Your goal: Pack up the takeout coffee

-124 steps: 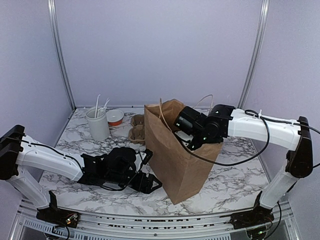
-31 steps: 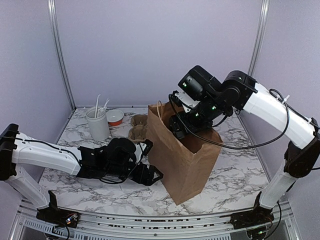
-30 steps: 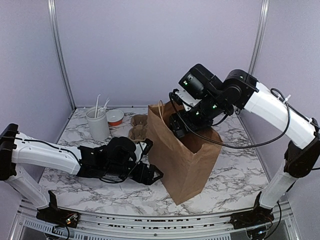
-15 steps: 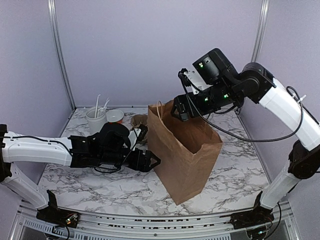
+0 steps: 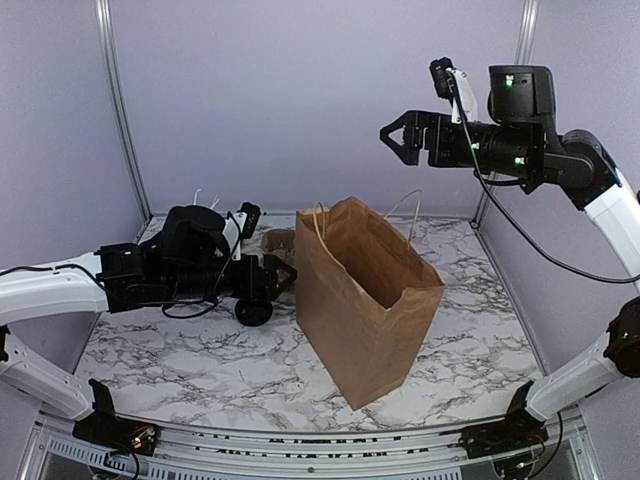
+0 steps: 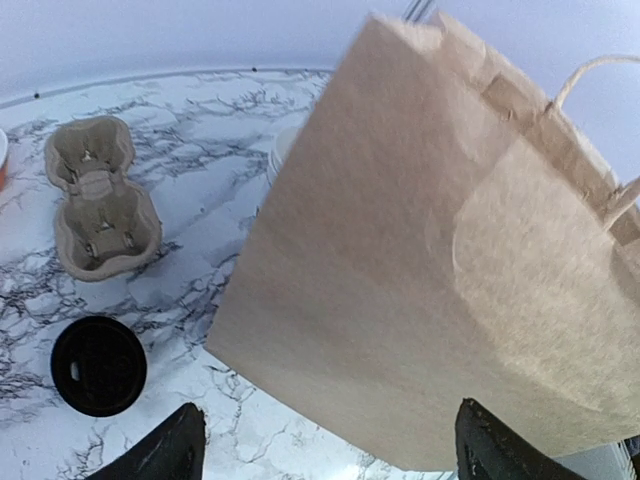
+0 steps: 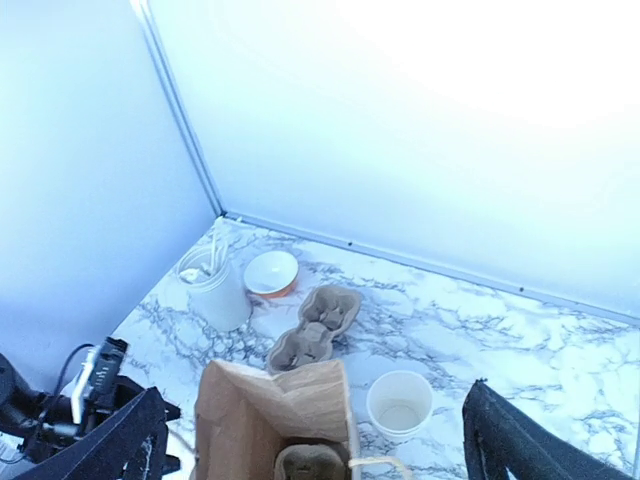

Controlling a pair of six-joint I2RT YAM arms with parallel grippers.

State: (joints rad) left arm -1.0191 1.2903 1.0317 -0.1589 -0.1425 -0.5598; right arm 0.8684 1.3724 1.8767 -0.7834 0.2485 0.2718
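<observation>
The takeout coffee with the dome lid shows in no view. A brown paper bag (image 5: 370, 300) stands open mid-table. The right wrist view looks down into it (image 7: 260, 425) and shows a cardboard carrier piece (image 7: 310, 466) inside. My right gripper (image 5: 392, 138) is open and empty, high above the bag (image 7: 314, 390). My left gripper (image 5: 280, 278) is open and empty, just left of the bag, facing its side (image 6: 328, 408). A loose flat black lid (image 5: 253, 312) lies on the table below it (image 6: 98, 365).
A cardboard cup carrier (image 7: 315, 330) lies behind the bag's left side (image 6: 100, 215). A lidless white cup (image 7: 400, 405) stands behind the bag. A white container with utensils (image 7: 215, 285) and an orange bowl (image 7: 272, 272) stand at the back left.
My right gripper has come up out of the bag and risen high to the right, empty. My left gripper has lifted and drawn back left from the bag's front; the black lid now shows.
</observation>
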